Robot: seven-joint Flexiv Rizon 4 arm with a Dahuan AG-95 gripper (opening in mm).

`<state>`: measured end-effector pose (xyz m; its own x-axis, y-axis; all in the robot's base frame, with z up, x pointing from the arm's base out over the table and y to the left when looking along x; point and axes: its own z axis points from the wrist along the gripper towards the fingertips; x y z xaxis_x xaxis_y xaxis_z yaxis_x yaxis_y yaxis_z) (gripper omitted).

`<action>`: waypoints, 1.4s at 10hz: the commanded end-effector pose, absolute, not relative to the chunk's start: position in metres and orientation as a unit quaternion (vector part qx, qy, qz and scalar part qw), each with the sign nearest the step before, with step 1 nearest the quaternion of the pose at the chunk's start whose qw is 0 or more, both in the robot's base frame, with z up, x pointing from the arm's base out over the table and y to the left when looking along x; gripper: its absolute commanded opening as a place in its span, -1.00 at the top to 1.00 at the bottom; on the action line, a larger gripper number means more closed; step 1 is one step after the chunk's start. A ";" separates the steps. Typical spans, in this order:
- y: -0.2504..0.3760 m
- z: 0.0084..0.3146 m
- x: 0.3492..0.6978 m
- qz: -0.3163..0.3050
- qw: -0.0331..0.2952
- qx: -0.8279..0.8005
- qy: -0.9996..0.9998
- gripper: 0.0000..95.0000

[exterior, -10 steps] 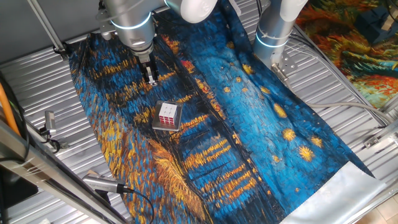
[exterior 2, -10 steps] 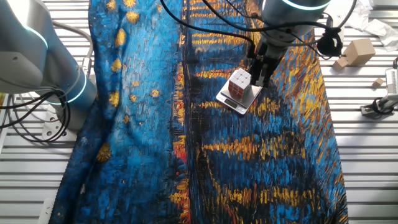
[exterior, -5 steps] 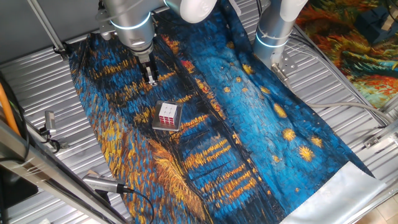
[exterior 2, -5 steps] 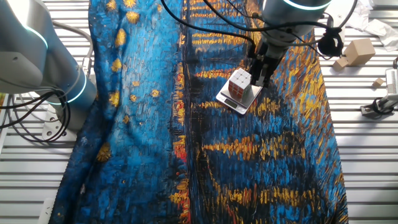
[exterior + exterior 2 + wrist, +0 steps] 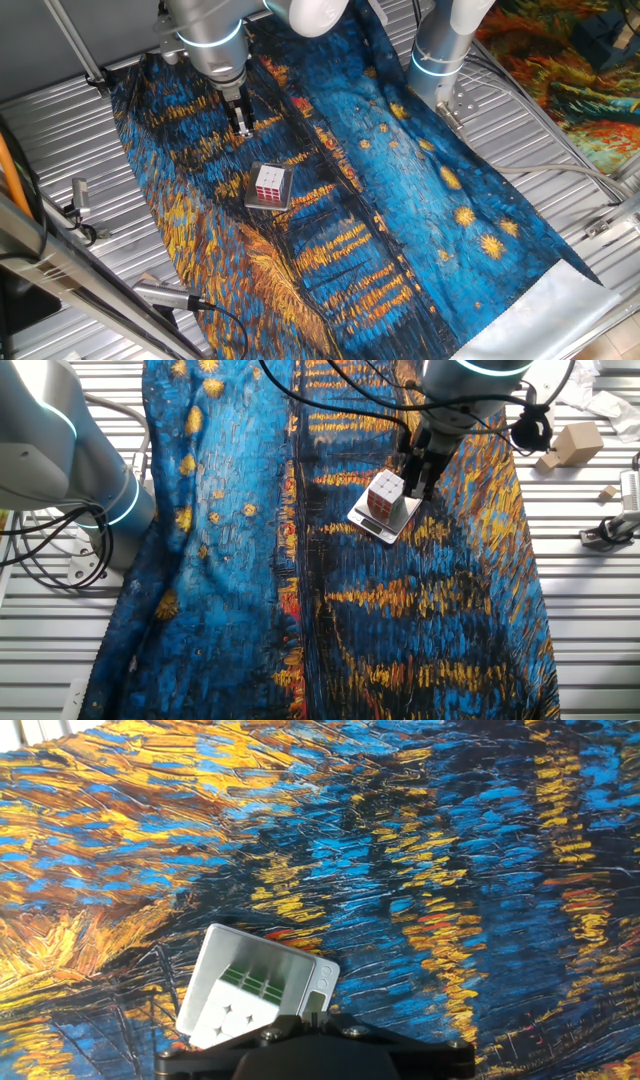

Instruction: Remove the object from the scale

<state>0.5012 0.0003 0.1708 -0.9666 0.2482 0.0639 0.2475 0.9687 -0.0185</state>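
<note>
One stickered cube on flat grey plate

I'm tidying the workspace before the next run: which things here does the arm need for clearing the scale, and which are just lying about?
Part of the job:
- puzzle cube, sitting on the scale
- scale, the grey plate under it
- gripper, empty and apart from the cube

Just lying about:
- wooden block on the slatted table
- second robot arm, idle
- painted cloth, only the covering
</note>
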 end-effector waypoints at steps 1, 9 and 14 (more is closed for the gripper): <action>0.000 0.171 0.501 0.005 0.033 -0.126 -0.992 1.00; 0.000 0.171 0.501 0.006 0.035 -0.125 -0.992 1.00; 0.002 0.174 0.498 0.007 0.029 -0.128 -0.991 1.00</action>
